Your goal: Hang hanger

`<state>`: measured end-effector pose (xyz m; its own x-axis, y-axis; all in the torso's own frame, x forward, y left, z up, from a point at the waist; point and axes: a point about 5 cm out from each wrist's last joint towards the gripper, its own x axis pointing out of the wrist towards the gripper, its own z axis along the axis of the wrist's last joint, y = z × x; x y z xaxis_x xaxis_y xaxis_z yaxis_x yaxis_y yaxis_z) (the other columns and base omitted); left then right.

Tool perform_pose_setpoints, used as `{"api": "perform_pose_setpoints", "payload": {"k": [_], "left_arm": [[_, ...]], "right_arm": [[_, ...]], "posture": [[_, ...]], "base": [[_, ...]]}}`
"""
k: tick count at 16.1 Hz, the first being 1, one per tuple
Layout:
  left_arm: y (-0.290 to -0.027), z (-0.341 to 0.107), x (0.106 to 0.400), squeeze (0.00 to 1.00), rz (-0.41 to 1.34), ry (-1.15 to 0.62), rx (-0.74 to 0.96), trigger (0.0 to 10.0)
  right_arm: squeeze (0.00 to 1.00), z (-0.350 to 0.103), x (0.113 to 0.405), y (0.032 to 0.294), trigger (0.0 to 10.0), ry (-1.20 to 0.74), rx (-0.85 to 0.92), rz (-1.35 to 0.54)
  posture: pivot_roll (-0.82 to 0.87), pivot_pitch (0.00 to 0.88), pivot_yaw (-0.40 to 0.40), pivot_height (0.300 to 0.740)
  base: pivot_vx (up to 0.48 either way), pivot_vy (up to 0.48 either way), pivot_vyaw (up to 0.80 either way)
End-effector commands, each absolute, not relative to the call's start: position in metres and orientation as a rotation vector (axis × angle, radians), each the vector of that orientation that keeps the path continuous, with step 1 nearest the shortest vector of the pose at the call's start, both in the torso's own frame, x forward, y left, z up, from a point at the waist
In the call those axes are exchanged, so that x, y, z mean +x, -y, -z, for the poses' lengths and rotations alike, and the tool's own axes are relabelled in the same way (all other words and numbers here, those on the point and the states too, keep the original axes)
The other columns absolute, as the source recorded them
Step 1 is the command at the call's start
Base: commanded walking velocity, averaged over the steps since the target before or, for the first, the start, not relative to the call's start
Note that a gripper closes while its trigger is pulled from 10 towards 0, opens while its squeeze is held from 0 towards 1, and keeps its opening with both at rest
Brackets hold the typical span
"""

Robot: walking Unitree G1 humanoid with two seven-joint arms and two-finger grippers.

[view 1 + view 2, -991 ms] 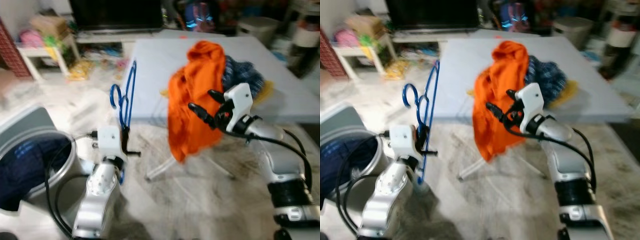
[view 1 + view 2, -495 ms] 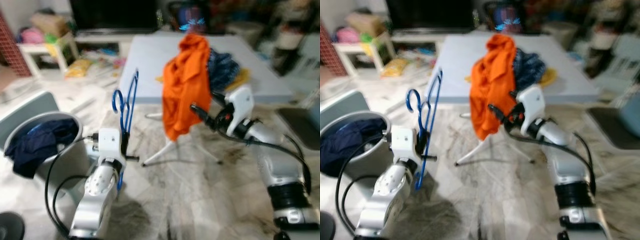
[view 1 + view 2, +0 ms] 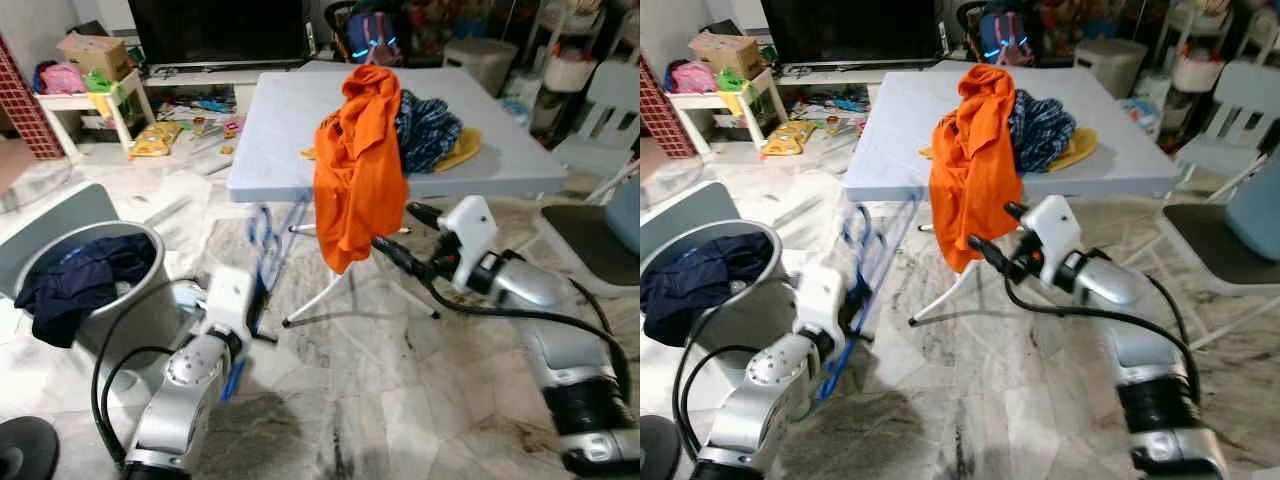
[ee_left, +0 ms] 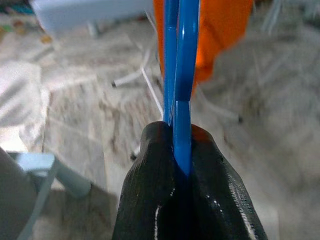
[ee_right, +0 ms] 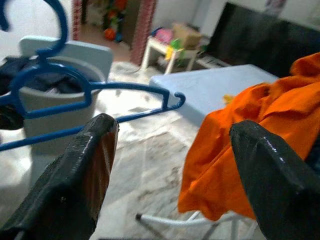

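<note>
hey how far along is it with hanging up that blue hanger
Done: the left gripper is shut on the blue hanger, lifted off the floor beside the grey bin. In hand: the right gripper is open, pointing toward the orange garment draped off the table. Left: the garment is not on the hanger, the hanger's hook is on nothing, and I can't make out a rail.

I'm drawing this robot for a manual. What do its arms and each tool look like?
Both arms are silver metal with ribbed black bands and looping black cables. Each wrist carries a white boxy housing; the right one shows a small red spot. The left tool and right tool each have two long, glossy black fingers.
</note>
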<state>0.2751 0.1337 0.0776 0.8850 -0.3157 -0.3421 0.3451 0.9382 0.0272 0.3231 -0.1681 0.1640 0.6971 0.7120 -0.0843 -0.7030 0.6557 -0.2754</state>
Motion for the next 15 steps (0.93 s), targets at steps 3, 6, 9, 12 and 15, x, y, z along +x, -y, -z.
{"api": "perform_pose_setpoints", "payload": {"k": [3, 6, 9, 12, 15], "left_arm": [[-0.140, -0.069, 0.272, 0.00, 0.514, -0.449, 0.203, 10.0], [-0.138, -0.061, 0.257, 0.00, 0.868, -0.477, 0.418, 10.0], [-0.126, -0.066, 0.252, 0.00, 1.032, -0.414, 0.460, 10.0], [-0.107, -0.077, 0.253, 0.00, 1.160, -0.311, 0.470, 10.0], [-0.094, -0.083, 0.255, 0.00, 1.236, -0.255, 0.487, 10.0]], "right_arm": [[0.00, -0.163, 0.313, 0.169, 10.0, -0.002, -0.455, -0.960], [0.00, -0.154, 0.300, 0.184, 10.0, -0.166, -0.603, -1.176], [0.00, -0.149, 0.298, 0.189, 10.0, -0.229, -0.708, -1.253], [0.00, -0.142, 0.294, 0.188, 10.0, -0.297, -0.788, -1.352], [0.00, -0.129, 0.296, 0.191, 10.0, -0.397, -0.908, -1.353]], "posture": [[-0.14, 0.000, 0.025, 0.740], [-0.14, 0.000, 0.028, 0.740], [-0.14, 0.000, 0.033, 0.740], [-0.15, 0.000, 0.041, 0.740], [-0.15, 0.000, 0.052, 0.740]], "base": [[0.000, 0.000, 0.00], [0.000, 0.000, 0.00], [0.000, 0.000, 0.00], [0.000, 0.000, 0.00], [0.000, 0.000, 0.00]]}}
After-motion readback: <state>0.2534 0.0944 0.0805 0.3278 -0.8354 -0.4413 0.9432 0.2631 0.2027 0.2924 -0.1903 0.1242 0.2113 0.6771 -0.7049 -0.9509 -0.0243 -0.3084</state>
